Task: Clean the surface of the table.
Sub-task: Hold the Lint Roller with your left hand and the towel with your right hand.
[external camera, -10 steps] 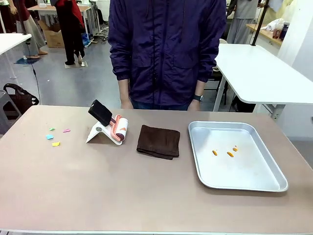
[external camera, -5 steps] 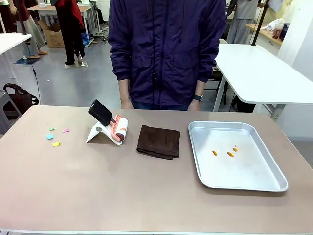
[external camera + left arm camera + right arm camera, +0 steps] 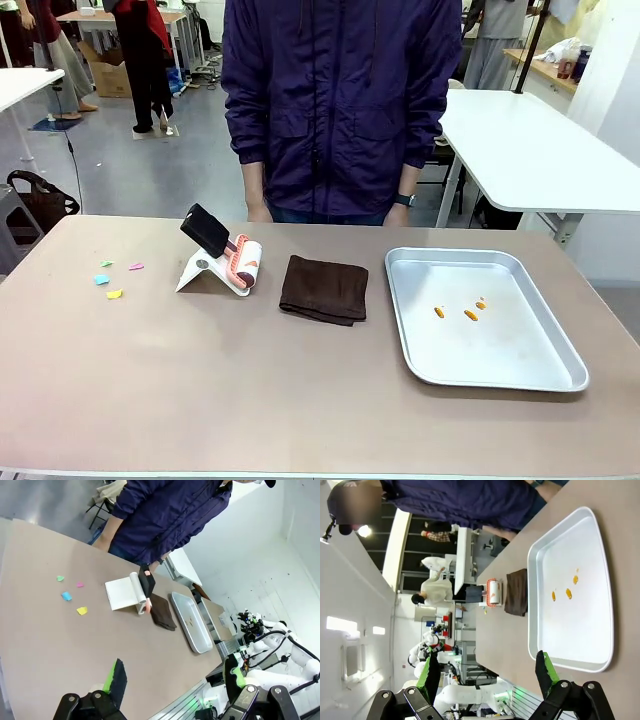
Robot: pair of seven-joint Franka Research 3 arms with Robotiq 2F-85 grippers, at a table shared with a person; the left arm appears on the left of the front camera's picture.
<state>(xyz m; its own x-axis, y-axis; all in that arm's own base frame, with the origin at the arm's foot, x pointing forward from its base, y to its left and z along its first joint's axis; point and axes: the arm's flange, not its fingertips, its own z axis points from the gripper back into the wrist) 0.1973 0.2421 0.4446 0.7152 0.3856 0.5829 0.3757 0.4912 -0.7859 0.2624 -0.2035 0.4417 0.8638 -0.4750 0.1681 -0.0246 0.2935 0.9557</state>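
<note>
Left gripper (image 3: pixel 174 666) and right gripper (image 3: pixel 486 660) hang over the table (image 3: pixel 300 400) — jaws apart, empty.

The brownish table (image 3: pixel 300 400) in front of me carries a loose row across its far half. At my left lie small coloured paper scraps (image 3: pixel 101 280), then a lint roller (image 3: pixel 243 267) on its white stand. A folded dark brown cloth (image 3: pixel 324 289) sits mid-table and a silver tray (image 3: pixel 400 320) at my right, none touching.

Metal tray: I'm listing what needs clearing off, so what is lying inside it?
Three small orange bits lie near the middle of the tray; its floor is otherwise bare. The table beneath it is covered.
</note>
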